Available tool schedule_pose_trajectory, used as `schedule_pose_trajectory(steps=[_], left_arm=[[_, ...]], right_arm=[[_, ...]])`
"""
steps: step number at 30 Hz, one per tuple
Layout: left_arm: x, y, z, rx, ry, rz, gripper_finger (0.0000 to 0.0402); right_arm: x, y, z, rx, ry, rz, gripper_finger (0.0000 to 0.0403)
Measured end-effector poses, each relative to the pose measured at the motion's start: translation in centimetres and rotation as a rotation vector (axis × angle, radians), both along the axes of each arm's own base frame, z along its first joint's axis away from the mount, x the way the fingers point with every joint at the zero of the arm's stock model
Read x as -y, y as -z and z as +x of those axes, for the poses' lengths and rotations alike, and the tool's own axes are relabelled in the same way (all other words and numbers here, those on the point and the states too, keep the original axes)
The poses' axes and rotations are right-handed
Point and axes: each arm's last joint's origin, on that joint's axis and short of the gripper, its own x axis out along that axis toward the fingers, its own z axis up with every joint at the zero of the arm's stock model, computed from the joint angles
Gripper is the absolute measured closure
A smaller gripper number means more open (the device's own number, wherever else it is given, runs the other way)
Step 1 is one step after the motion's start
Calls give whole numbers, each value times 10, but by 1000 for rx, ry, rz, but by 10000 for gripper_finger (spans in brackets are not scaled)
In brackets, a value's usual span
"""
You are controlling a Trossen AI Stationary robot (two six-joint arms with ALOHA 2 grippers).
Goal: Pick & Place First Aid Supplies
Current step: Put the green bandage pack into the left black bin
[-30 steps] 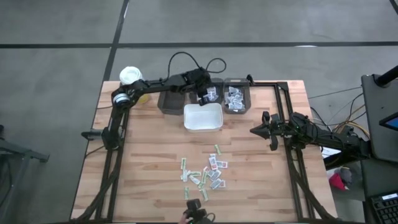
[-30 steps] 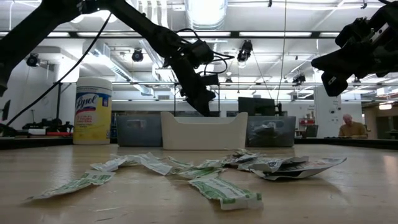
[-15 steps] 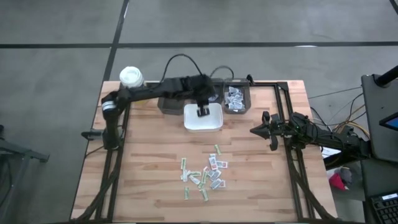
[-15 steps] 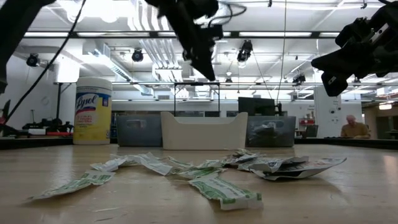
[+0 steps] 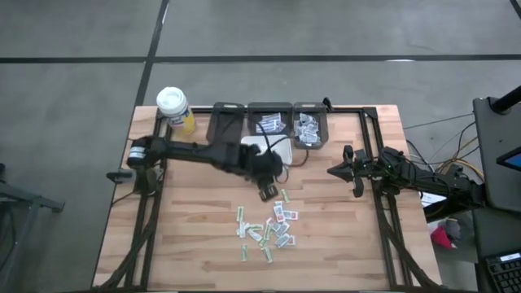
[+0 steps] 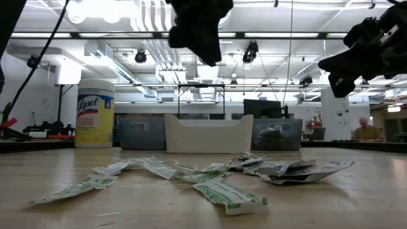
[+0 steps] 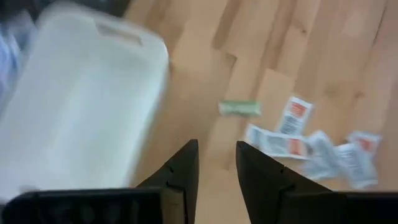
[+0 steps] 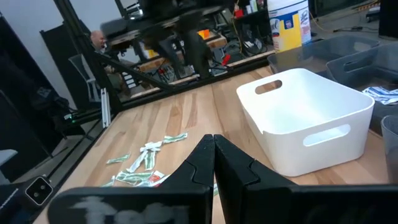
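The first aid supplies [image 5: 269,224] lie as a loose pile of small white packets with green, red and blue print on the wooden table, near its middle; the low view shows them too [image 6: 210,175]. My left gripper [image 5: 267,192] hangs above the table between the white bin [image 5: 283,148] and the pile. Its fingers are open, with nothing between them [image 7: 216,146]. The packets [image 7: 298,140] lie just ahead of it. My right gripper [image 5: 330,172] waits shut at the table's right side, level and clear of everything [image 8: 213,140].
Three grey bins stand along the far edge. The middle one [image 5: 270,124] and the right one [image 5: 309,129] hold packets. A white-capped yellow bottle [image 5: 172,104] stands at the far left. A black frame [image 5: 370,146] runs along the table's sides.
My left gripper has swung from above the middle grey bin toward the table's near edge, passing over the white bin and rising in the low view. It now hangs over bare wood just short of the pile. The packets have not moved.
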Motion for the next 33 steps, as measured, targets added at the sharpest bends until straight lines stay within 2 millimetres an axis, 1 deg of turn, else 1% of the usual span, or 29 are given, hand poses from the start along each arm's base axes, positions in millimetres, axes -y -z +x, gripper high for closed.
schedule_pose_trajectory(steps=[4, 7, 11, 16, 20, 25, 30, 33], left_arm=[[21, 5, -7, -28, -197, -138, 301], [34, 13, -13, -57, -353, -226, 301], [52, 33, -24, -130, -510, -289, 301], [70, 63, -38, -202, -652, -315, 302], [76, 86, -45, -218, -721, -329, 303], [76, 111, -49, -225, -752, -372, 303], [75, 127, -57, -279, -792, -398, 303], [75, 129, -58, -288, -794, -404, 303]], right_arm=[[0, 0, 0, 0, 0, 0, 394], [0, 0, 0, 0, 0, 0, 394], [0, 0, 0, 0, 0, 0, 394], [0, 0, 0, 0, 0, 0, 394], [0, 0, 0, 0, 0, 0, 394], [0, 0, 0, 0, -1, 0, 394], [0, 0, 0, 0, 0, 1, 394], [0, 0, 0, 0, 0, 1, 394]])
